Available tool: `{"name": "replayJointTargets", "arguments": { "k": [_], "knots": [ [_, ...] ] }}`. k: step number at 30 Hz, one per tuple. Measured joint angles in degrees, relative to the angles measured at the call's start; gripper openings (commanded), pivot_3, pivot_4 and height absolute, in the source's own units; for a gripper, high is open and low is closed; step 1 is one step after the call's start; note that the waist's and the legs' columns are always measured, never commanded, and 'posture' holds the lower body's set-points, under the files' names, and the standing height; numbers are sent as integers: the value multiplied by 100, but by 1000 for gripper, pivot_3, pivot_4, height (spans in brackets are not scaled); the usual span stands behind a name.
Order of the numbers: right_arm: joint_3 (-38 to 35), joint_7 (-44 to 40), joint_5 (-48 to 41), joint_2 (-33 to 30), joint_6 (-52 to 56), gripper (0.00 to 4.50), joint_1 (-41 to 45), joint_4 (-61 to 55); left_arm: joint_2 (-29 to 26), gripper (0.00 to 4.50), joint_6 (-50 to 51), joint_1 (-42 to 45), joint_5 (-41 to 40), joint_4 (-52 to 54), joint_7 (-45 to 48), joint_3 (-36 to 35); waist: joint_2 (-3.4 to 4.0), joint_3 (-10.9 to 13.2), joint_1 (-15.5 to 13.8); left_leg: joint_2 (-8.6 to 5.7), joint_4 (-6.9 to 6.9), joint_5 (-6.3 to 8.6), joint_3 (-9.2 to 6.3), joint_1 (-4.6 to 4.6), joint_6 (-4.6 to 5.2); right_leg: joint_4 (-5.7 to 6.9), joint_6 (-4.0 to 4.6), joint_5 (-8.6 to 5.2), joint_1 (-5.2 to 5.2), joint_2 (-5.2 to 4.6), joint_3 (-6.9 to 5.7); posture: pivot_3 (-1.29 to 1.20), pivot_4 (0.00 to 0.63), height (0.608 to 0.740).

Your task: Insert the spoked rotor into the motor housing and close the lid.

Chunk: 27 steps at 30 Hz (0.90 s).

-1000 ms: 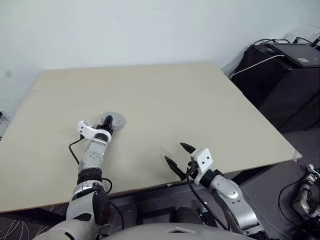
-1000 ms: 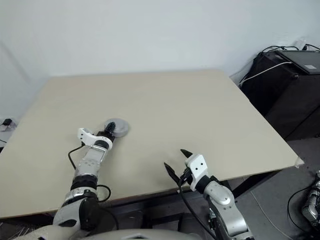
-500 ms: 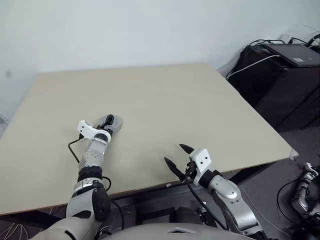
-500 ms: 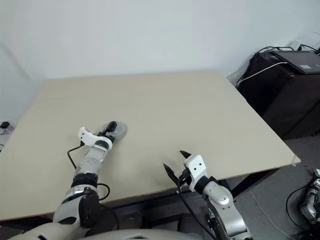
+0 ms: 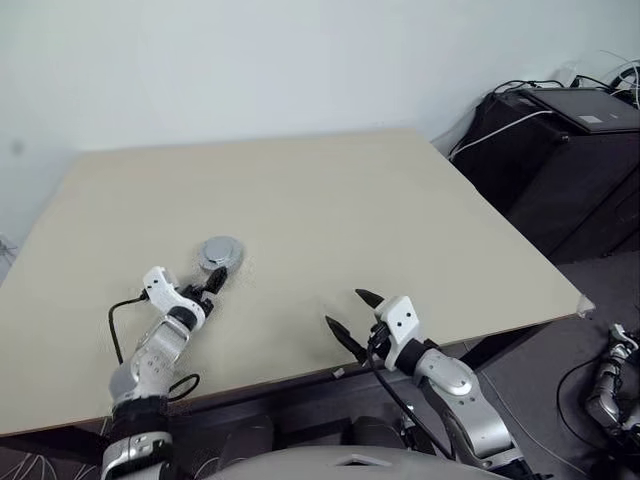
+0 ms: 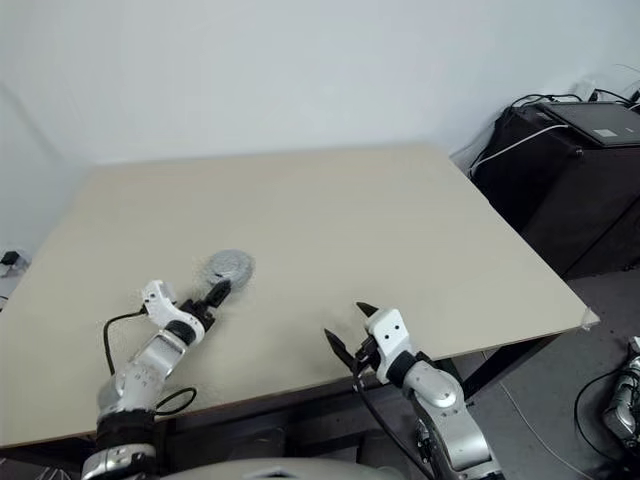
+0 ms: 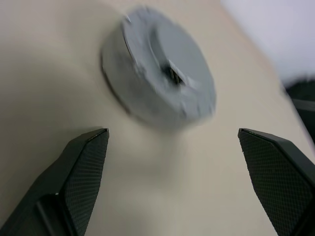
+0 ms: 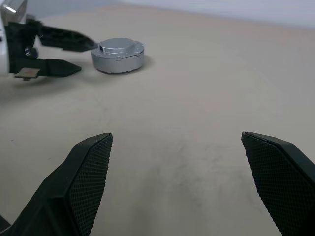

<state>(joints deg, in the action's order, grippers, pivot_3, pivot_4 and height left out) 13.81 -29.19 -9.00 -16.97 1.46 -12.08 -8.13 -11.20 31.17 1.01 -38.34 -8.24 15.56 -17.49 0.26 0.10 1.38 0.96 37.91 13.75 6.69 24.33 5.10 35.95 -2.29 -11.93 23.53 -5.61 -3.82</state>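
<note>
The lid [image 5: 220, 250], a silvery-grey disc with a raised centre, sits flat on the motor housing [image 8: 118, 63], of which a round grey side wall shows below it. Together they stand as one closed puck on the left part of the beige table [image 5: 400, 220]. The spoked rotor is hidden. My left gripper [image 5: 207, 285] is open just in front of the puck, apart from it, with its fingers pointing at it; the left wrist view has the lid [image 7: 162, 73] beyond the spread fingertips [image 7: 93, 142]. Near the table's front edge my right gripper [image 5: 346, 309] is open and holds nothing.
Black equipment with cables [image 5: 570, 130] stands off the table's right side. A pale wall [image 5: 300, 60] runs behind the far edge. The table's front edge [image 5: 300, 375] lies close under my right hand.
My left gripper has opened, let go of the lid and drawn back toward the front edge. The puck stays in place. The right arm has not moved.
</note>
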Motion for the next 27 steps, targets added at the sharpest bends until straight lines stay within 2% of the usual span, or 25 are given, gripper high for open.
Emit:
{"name": "replayJointTargets", "arguments": {
  "k": [6, 11, 20, 27],
  "knots": [
    [42, -99, -1, 48, 34, 4500, 28, 25, -653, 4459, -425, -1182, 901, 1074, 881, 1099, 20, -2, -29, -1, -28, 0, 18, -1, -3, -2, 2, -2, 14, -5, 13, 0, 0, 740],
    [40, -84, 64, 65, -32, 4500, 33, 108, -526, 4459, -1434, -1813, 1504, 1342, 1077, 1485, 28, 8, -82, -1, -42, 0, 20, 5, -4, -3, 3, -7, 28, -8, 28, 0, 0, 740],
    [-158, 244, 263, 202, -646, 4500, -245, 258, 56, 4459, -4359, -2534, 3007, 1428, 680, 1890, 36, 15, -88, 0, -60, -1, 30, 8, -6, -12, -10, -27, 39, -8, 36, 0, 0, 740],
    [-331, 486, 291, 335, -792, 4500, -471, 265, 462, 4459, -5225, -2734, 3357, 1416, 227, 1992, 39, 23, -86, 2, -60, -1, 30, 9, -5, -10, -16, -30, 41, -9, 34, 0, 0, 740]
  ]
}}
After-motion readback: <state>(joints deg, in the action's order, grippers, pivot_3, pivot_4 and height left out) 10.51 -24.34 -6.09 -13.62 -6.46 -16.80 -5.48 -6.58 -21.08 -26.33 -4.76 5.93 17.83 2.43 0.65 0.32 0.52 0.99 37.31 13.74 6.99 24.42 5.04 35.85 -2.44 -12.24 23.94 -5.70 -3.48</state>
